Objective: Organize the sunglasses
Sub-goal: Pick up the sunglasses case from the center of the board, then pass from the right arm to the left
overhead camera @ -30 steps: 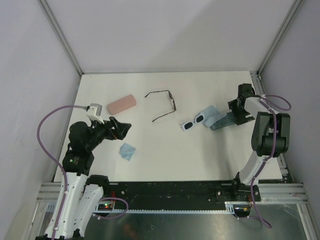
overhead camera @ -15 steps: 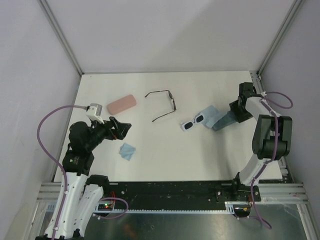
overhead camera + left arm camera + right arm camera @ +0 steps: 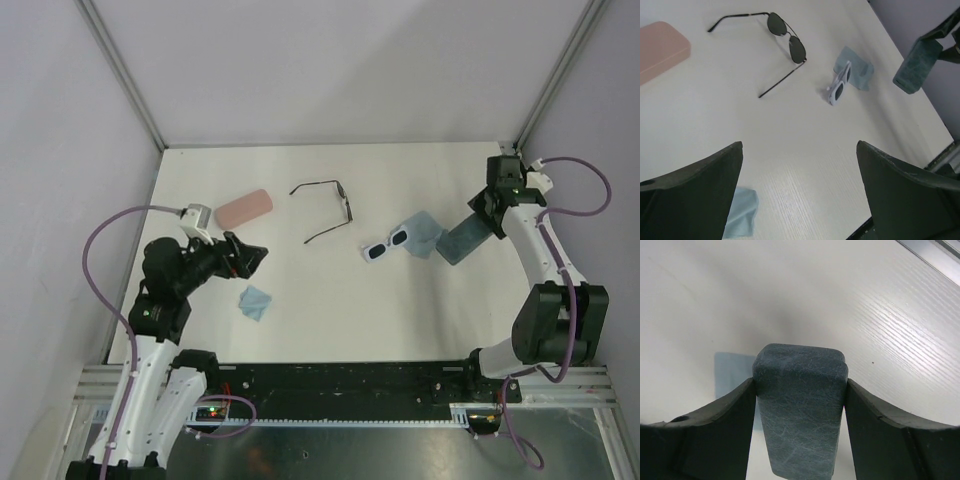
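Observation:
The black wire-framed sunglasses [image 3: 346,205] [image 3: 797,49] lie open on the white table, back of centre. Right of them, the white-framed sunglasses [image 3: 385,246] [image 3: 838,85] rest against a light-blue cloth [image 3: 420,230] [image 3: 857,67]. My right gripper [image 3: 478,222] [image 3: 800,385] is shut on the end of the blue-grey case [image 3: 460,241] [image 3: 800,410] [image 3: 915,65], which hangs tilted above the table just right of that cloth. At the left, my left gripper [image 3: 250,258] [image 3: 800,145] hovers wide open and holds nothing.
A pink case [image 3: 244,208] [image 3: 657,47] lies at the back left. A second light-blue cloth [image 3: 255,301] [image 3: 740,212] sits just below my left gripper. Grey walls and metal rails [image 3: 540,90] bound the table [image 3: 330,320].
My right gripper has closed on the blue-grey case and lifted it off the cloth, drawing it slightly right as the arm swung out. The left arm shifted only slightly.

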Available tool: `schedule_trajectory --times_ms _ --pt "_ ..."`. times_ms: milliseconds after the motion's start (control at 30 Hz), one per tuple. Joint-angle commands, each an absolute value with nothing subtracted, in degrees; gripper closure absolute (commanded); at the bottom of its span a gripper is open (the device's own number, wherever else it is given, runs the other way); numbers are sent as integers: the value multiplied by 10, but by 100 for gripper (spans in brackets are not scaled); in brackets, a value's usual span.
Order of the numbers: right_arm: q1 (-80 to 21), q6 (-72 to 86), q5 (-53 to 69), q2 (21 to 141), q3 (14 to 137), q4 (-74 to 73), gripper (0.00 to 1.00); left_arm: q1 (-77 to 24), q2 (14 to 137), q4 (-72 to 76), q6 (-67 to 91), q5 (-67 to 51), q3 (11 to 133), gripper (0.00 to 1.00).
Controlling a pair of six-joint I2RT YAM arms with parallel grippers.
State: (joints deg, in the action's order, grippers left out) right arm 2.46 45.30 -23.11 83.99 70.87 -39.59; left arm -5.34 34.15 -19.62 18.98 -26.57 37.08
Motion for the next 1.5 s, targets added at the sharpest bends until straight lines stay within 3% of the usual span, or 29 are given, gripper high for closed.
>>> schedule_trajectory --times_ms 0,200,367,567,933,1467 --pt "-39 405 -261 797 727 -415 50 -82 370 -145 189 -331 363 0" --pt "-137 431 -214 783 725 -425 47 -256 433 -121 193 -182 400 0" --pt "-191 441 -191 790 725 -423 46 -434 566 -115 184 -44 481 0" --pt "-227 456 -161 797 725 -423 46 -540 719 -78 167 32 570 0" --pt "-258 518 -168 786 721 -438 45 -635 898 -60 159 162 709 0" --pt "-255 547 -107 775 716 -435 45 -664 955 -58 147 238 738 0"
